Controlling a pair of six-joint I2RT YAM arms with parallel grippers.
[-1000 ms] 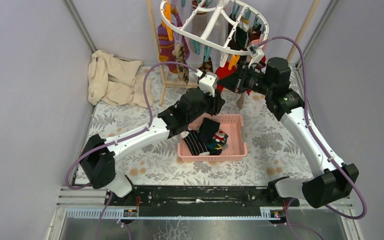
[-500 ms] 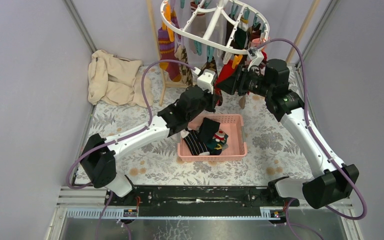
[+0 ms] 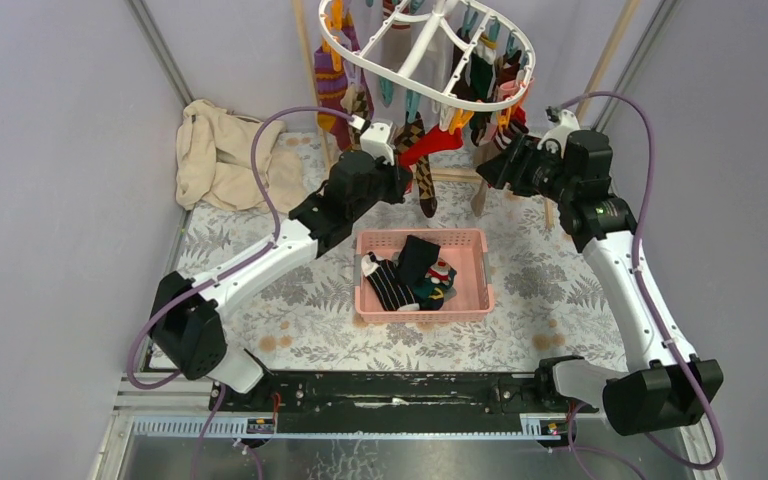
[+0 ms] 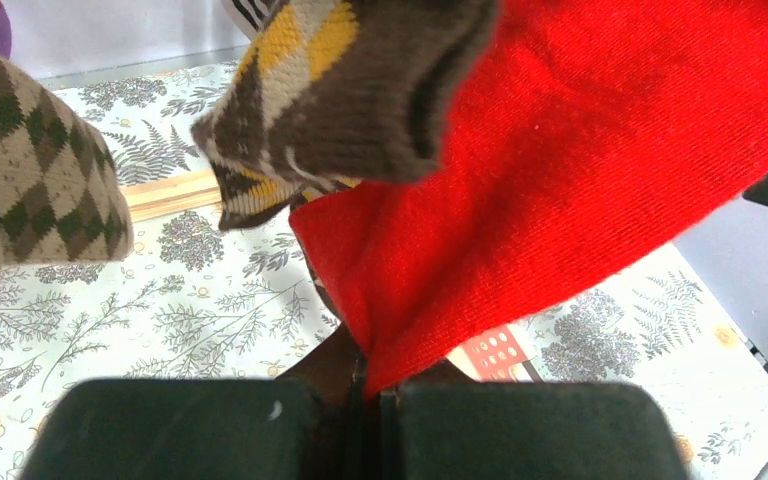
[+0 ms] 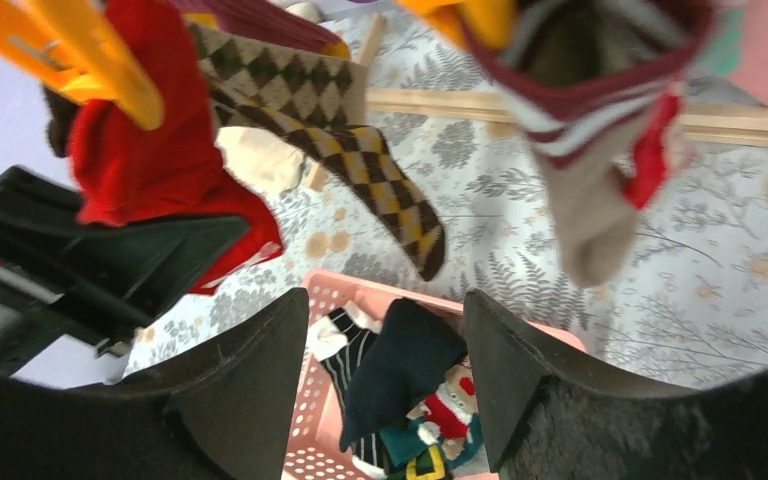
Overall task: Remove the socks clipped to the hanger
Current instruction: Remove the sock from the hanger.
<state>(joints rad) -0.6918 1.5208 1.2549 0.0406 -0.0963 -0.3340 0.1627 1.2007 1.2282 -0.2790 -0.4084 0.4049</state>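
While the left gripper (image 4: pixel 368 395) clamps the red sock's (image 4: pixel 560 170) tip, the sock runs up and rightward to the hanger (image 3: pixel 418 55). The right gripper (image 5: pixel 385 310) gapes empty.

Your top view looks steeply down on the whole surface (image 3: pixel 550 280). Your left wrist camera sits close under the red sock (image 4: pixel 580 170); your right sees it too, above the pink basket (image 5: pixel 320 400).

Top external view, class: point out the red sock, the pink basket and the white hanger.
red sock (image 3: pixel 438 142): top external view, middle of its stretched fabric.
pink basket (image 3: pixel 484 275): top external view, its right wall.
white hanger (image 3: pixel 422 45): top external view, an inner spoke.
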